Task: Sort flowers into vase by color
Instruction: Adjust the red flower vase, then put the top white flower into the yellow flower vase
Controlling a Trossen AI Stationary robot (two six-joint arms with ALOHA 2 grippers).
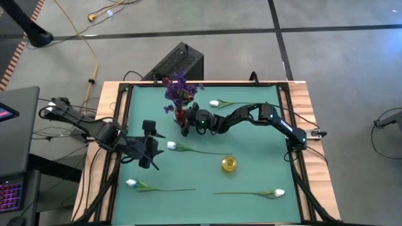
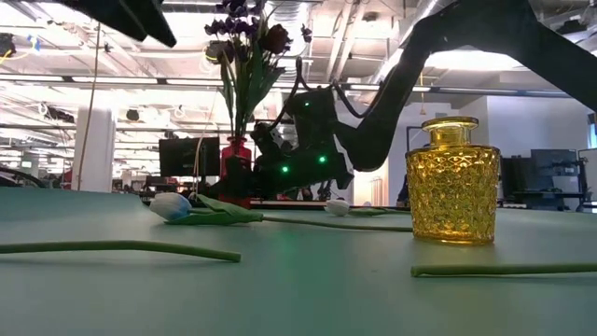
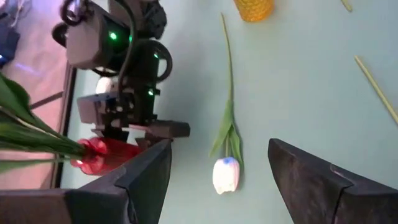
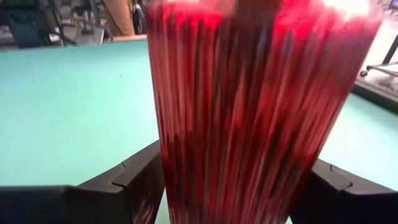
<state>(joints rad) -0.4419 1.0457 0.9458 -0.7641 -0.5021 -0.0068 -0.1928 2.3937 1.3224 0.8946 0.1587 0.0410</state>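
A red vase (image 1: pixel 180 115) with purple and maroon flowers (image 1: pixel 182 89) stands near the table's far edge. An empty yellow glass vase (image 1: pixel 229 164) stands mid-table. Several white tulips lie flat on the green mat: one (image 1: pixel 171 145) mid-table, one (image 1: pixel 214 103) by the far edge, two (image 1: pixel 131 183) (image 1: pixel 279 193) by the near edge. My left gripper (image 1: pixel 152 143) hovers open, raised over the mid-table tulip's bud (image 3: pixel 225 174), which shows between its fingers. My right gripper (image 1: pixel 188 122) is at the red vase (image 4: pixel 249 93). My right gripper has the red vase between its two fingers, one finger (image 4: pixel 140 180) against each side of the lower body (image 4: pixel 180 180). The fingers come in level from the table's right. The vase stands upright on the mat (image 2: pixel 235 173) with the flowers in it.
The mat has a raised wooden and black frame (image 1: pixel 119 125) all round. A black box (image 1: pixel 179 61) sits past the far edge. Loose stems (image 2: pixel 121 248) (image 2: pixel 504 271) lie across the near half. Open mat lies between the yellow vase and the right edge.
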